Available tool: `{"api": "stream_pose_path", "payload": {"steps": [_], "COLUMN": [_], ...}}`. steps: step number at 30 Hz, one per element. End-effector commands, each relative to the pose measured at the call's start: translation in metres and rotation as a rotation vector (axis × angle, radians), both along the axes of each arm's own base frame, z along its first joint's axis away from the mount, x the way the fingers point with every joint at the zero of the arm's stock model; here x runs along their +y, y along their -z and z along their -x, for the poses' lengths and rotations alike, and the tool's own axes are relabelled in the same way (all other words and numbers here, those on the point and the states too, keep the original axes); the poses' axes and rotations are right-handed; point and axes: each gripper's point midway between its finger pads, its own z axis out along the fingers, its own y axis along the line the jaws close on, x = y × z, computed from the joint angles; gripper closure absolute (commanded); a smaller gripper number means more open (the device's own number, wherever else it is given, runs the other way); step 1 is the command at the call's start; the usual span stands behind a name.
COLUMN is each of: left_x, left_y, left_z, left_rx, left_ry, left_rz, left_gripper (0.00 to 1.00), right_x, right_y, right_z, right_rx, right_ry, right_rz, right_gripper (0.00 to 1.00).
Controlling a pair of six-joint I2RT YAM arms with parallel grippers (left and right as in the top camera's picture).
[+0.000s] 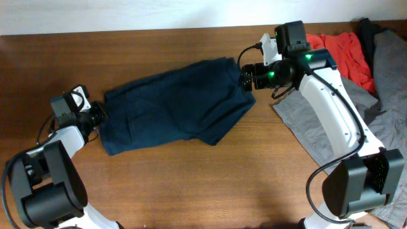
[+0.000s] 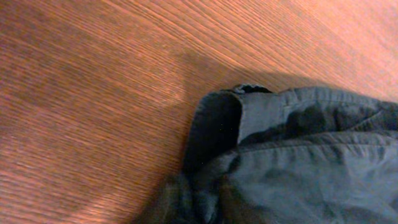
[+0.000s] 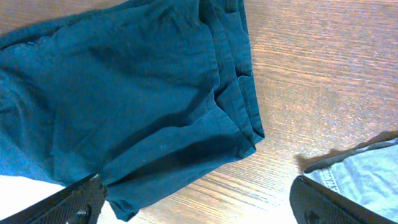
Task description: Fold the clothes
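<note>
The dark navy shorts [image 1: 178, 105] lie spread across the middle of the table, somewhat rumpled. My left gripper [image 1: 96, 116] is at their left end. In the left wrist view the navy fabric [image 2: 298, 155] bunches together and runs down between the jaws at the bottom edge, so it looks shut on the cloth; the fingers themselves are blurred. My right gripper [image 1: 245, 79] is at the shorts' right end, above the hem. In the right wrist view its two fingers are spread wide [image 3: 202, 205], with nothing between them and the shorts [image 3: 124, 93] lying beyond.
A large light grey garment [image 1: 318, 127] lies at the right under my right arm, and its corner shows in the right wrist view [image 3: 367, 168]. A red-orange garment [image 1: 346, 54] and a dark one [image 1: 365, 28] lie at the back right. The wooden table [image 1: 191, 184] is bare in front.
</note>
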Motion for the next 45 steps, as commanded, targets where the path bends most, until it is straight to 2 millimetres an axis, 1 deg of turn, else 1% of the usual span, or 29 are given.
{"api": "stream_pose_path", "payload": {"steps": [1, 3, 4, 5, 8, 10, 13, 15, 18, 19, 20, 21, 24, 27, 31, 35, 38, 40, 43, 45], "left_x": [-0.012, -0.025, -0.027, -0.032, -0.035, -0.035, -0.036, -0.037, -0.038, -0.039, -0.039, -0.04, -0.04, -0.041, -0.041, -0.041, -0.041, -0.041, -0.042, -0.042], "left_y": [-0.002, -0.017, -0.022, -0.033, -0.062, -0.089, -0.108, -0.114, -0.111, -0.109, -0.107, -0.106, -0.104, -0.103, -0.101, -0.1, -0.1, -0.1, -0.099, -0.099], "left_z": [-0.005, -0.013, -0.015, -0.018, -0.023, -0.025, -0.025, -0.023, -0.02, -0.018, -0.017, -0.016, -0.015, -0.014, -0.012, -0.011, -0.011, -0.011, -0.011, -0.011], "left_rx": [-0.027, -0.093, -0.107, -0.134, -0.192, -0.249, -0.289, -0.295, -0.275, -0.262, -0.251, -0.247, -0.235, -0.23, -0.217, -0.212, -0.212, -0.211, -0.21, -0.208], "left_ry": [0.054, 0.123, 0.137, 0.165, 0.193, 0.201, 0.211, 0.212, 0.209, 0.209, 0.207, 0.207, 0.205, 0.205, 0.203, 0.203, 0.203, 0.202, 0.202, 0.202], "left_rz": [0.042, 0.103, 0.115, 0.137, 0.138, 0.113, 0.099, 0.096, 0.106, 0.112, 0.117, 0.119, 0.126, 0.128, 0.134, 0.136, 0.136, 0.136, 0.137, 0.138], "left_gripper": [1.0, 1.0, 1.0, 1.0, 1.0, 1.0, 1.0, 1.0, 0.99, 1.0, 1.0, 0.99, 1.0, 1.0, 1.0, 1.0, 1.0, 1.0, 1.0, 1.0], "right_x": [-0.001, 0.0, 0.0, 0.001, 0.004, 0.008, 0.01, 0.012, 0.012, 0.012, 0.016, 0.021, 0.038, 0.041, 0.046, 0.049, 0.053, 0.055, 0.062, 0.065], "right_y": [-0.001, -0.003, -0.005, -0.006, -0.009, -0.003, 0.009, 0.021, 0.045, 0.06, 0.074, 0.083, 0.102, 0.118, 0.129, 0.131, 0.134, 0.135, 0.143, 0.149], "right_z": [-0.002, -0.007, -0.011, -0.015, -0.033, -0.048, -0.064, -0.079, -0.097, -0.106, -0.113, -0.117, -0.125, -0.133, -0.141, -0.144, -0.144, -0.144, -0.144, -0.142], "right_rx": [-0.015, -0.036, -0.05, -0.068, -0.135, -0.184, -0.226, -0.262, -0.278, -0.279, -0.283, -0.289, -0.305, -0.325, -0.355, -0.373, -0.374, -0.377, -0.374, -0.366], "right_ry": [-0.005, -0.005, -0.005, -0.005, -0.01, -0.049, -0.093, -0.123, -0.128, -0.128, -0.143, -0.159, -0.21, -0.215, -0.23, -0.24, -0.248, -0.252, -0.262, -0.269], "right_rz": [0.003, 0.0, -0.003, -0.006, -0.014, -0.006, 0.018, 0.036, 0.042, 0.037, 0.015, -0.011, -0.089, -0.096, -0.118, -0.13, -0.135, -0.136, -0.138, -0.139], "right_gripper": [0.01, 0.02, 0.02, 0.01, 0.01, 0.01, 0.01, 0.01, 0.01, 0.01, 0.01, 0.01, 0.01, 0.01, 0.01, 0.0, 0.07, 0.08, 0.09, 0.15]}}
